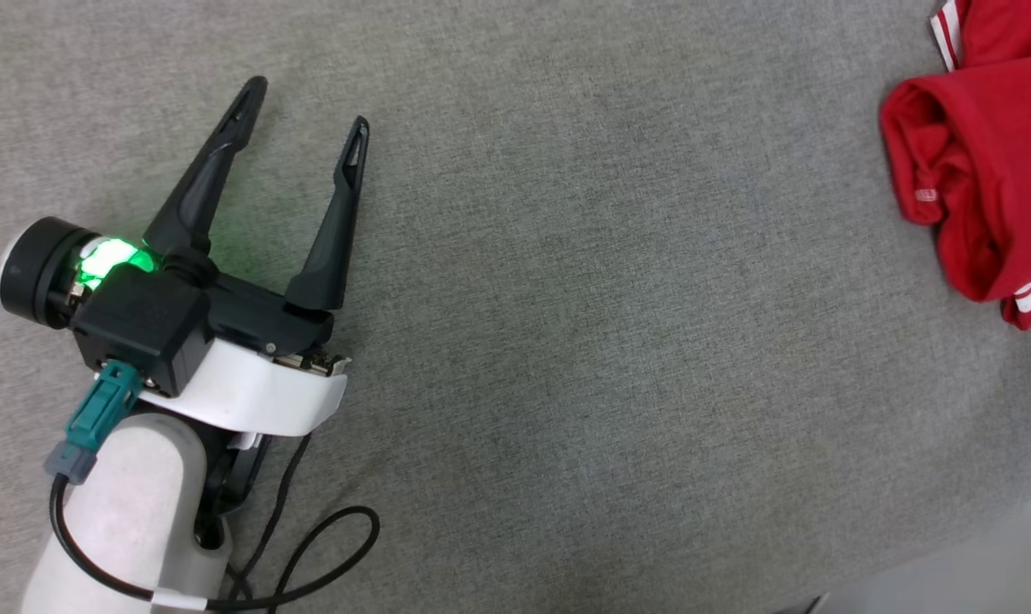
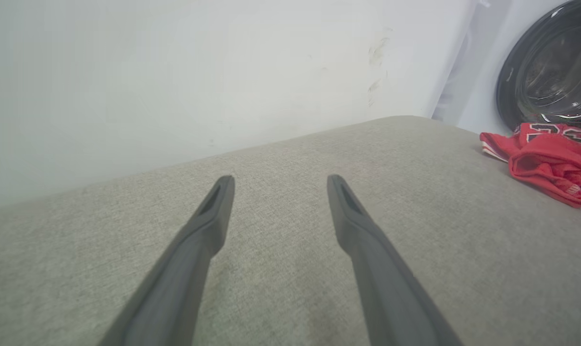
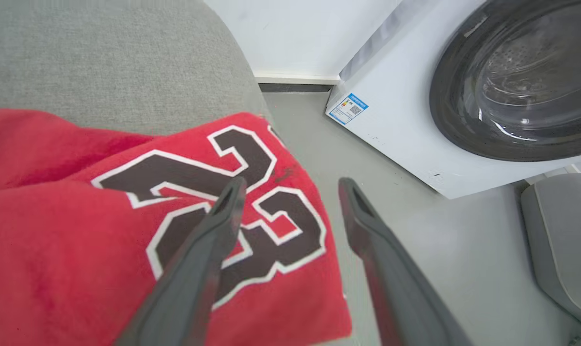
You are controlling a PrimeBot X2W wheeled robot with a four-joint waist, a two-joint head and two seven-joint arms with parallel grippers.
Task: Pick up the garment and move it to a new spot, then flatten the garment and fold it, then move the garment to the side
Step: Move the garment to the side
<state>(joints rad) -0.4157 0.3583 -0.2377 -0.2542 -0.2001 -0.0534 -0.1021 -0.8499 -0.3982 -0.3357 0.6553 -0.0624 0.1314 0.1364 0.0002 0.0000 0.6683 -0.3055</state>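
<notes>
A: Where was the garment?

B: It was bunched at the right edge of the grey cushion, toward the far side. That put it well apart from the left gripper, which was over at the left with its jaws wide and nothing between them.

A: And the right gripper?

B: It was over the garment's edge by the black-and-white "23", jaws also wide and holding nothing. One finger crossed the graphic and the other crossed the floor. A washing machine stood beyond.
</notes>
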